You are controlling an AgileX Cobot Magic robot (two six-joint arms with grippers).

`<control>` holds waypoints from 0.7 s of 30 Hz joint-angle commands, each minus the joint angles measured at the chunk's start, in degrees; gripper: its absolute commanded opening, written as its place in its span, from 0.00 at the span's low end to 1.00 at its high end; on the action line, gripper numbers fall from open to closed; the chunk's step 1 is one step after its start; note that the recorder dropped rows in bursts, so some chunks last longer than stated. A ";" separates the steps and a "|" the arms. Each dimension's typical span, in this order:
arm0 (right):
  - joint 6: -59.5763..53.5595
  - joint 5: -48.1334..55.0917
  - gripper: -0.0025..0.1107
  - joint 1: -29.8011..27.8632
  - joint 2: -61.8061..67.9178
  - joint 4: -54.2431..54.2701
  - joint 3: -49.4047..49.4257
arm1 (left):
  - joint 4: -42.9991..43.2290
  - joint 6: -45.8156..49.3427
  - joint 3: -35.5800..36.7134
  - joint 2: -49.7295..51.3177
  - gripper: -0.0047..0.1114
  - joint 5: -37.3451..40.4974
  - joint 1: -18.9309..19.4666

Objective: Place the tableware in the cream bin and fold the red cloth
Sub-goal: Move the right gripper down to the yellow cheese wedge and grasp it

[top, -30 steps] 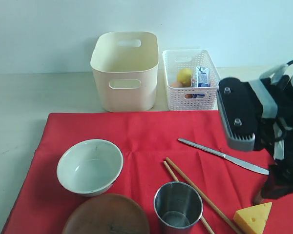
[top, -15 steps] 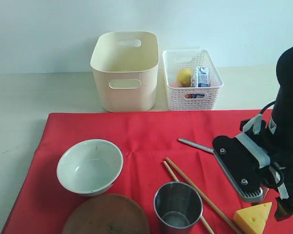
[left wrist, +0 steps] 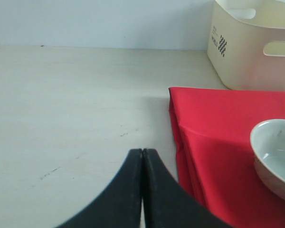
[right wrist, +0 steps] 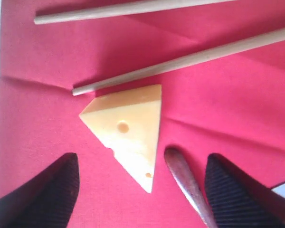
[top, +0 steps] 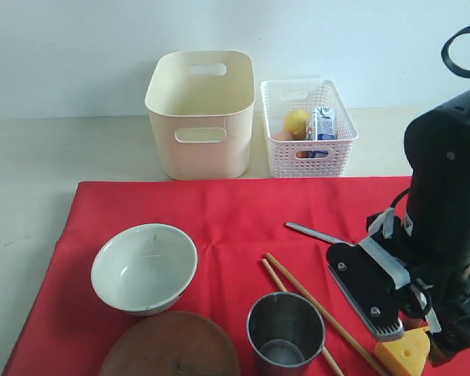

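Observation:
The red cloth [top: 235, 219] lies spread on the table in front of the cream bin [top: 201, 110]. On the cloth sit a pale bowl [top: 144, 266], a wooden plate [top: 172, 348], a steel cup [top: 285, 329], chopsticks [top: 298, 291] and a knife [top: 313, 233], whose blade my right arm hides. My right gripper [right wrist: 142, 164] is open low over the cloth's front right. The tip of a cheese wedge [right wrist: 128, 126] and the brown spoon handle [right wrist: 186, 180] lie between its fingers. My left gripper [left wrist: 142, 153] is shut and empty over bare table beside the cloth's left edge [left wrist: 178, 137].
A white perforated basket [top: 341, 149] right of the bin holds a lemon [top: 296, 122] and a blue milk carton [top: 323, 124]. The cheese [top: 403, 352] sits at the front right, just under my right arm. Pale table top [top: 63, 157] surrounds the cloth.
My right arm has come down from high at the right to low over the cheese, now covering most of the knife. The left gripper and the tableware have not moved.

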 commanded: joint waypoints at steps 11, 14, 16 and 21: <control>-0.54 -16.99 0.64 0.06 1.09 -0.89 9.58 | 0.03 -0.06 0.16 -0.35 0.04 -0.73 -0.29; -0.68 -17.95 0.64 0.06 1.81 1.73 9.58 | 0.03 -0.06 0.16 -0.35 0.04 -0.73 -0.29; -1.55 -17.95 0.64 0.06 2.30 3.11 9.58 | 0.03 -0.06 0.16 -0.35 0.04 -0.73 -0.29; -2.22 -17.95 0.64 0.06 3.73 4.25 9.94 | 0.03 -0.06 0.16 -0.35 0.04 -0.73 -0.29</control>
